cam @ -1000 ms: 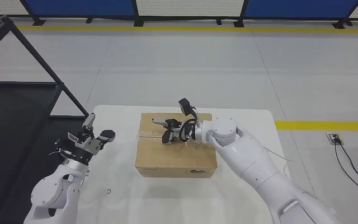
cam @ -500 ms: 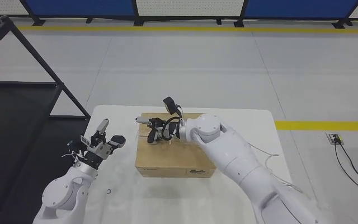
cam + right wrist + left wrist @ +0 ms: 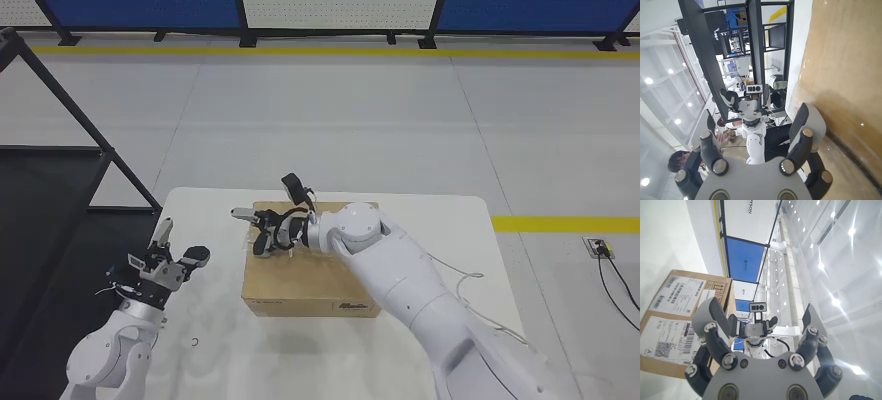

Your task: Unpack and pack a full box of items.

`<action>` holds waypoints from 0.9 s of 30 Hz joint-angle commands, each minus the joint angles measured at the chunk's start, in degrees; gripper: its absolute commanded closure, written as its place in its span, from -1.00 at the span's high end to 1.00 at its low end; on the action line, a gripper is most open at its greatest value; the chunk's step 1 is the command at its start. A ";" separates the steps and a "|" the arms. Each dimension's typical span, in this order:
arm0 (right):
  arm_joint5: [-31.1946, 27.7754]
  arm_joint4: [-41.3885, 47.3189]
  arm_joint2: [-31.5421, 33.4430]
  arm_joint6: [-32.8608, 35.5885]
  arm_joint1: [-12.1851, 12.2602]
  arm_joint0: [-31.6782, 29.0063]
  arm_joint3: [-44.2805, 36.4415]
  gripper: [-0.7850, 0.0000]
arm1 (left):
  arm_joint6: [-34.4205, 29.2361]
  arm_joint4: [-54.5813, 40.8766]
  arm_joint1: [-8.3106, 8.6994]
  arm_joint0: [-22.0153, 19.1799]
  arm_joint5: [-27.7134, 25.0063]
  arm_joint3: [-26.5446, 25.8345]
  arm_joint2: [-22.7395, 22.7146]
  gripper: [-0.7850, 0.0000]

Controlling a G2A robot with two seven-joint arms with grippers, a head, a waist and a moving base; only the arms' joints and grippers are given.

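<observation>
Since a second ago the right pincer (image 3: 255, 228) has slid along the far edge of the box (image 3: 312, 275), from mid-top over to the far-left corner. The left pincer (image 3: 177, 245) nudged toward the box, then drifted back a touch. We see no shift in the box: it sits mid-table (image 3: 440, 240), flaps down and taped.

Right pincer is released, fingers spread, grasping nothing. In the right wrist view one pad (image 3: 798, 121) lies right at the box's taped top by the edge; we can't tell whether it truly touches. The other finger hangs off in free air.

Left pincer is released too, spread wide and gripping nothing, by the table's left edge and apart from the box, with its fingers pointing toward the box's labelled side.

From the top view the right wrist covers part of its own fingers. The contents are hidden under the closed flaps.
</observation>
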 commanded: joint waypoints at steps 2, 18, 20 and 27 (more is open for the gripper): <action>-0.38 0.15 0.48 2.32 -0.46 0.37 1.95 1.00 | -0.05 -0.06 0.03 0.12 0.07 -0.14 -0.11 1.00; -10.16 -3.15 4.14 6.45 2.72 -0.47 7.26 1.00 | -2.19 3.96 0.10 -4.28 2.59 -1.33 4.46 1.00; -11.63 -3.34 4.80 6.59 3.53 -0.99 7.64 1.00 | -2.08 4.30 0.07 -5.03 2.66 -1.19 4.99 1.00; -17.75 -1.66 8.30 8.97 6.95 -3.05 7.59 1.00 | -1.88 5.03 0.03 -6.91 2.77 -0.71 6.22 1.00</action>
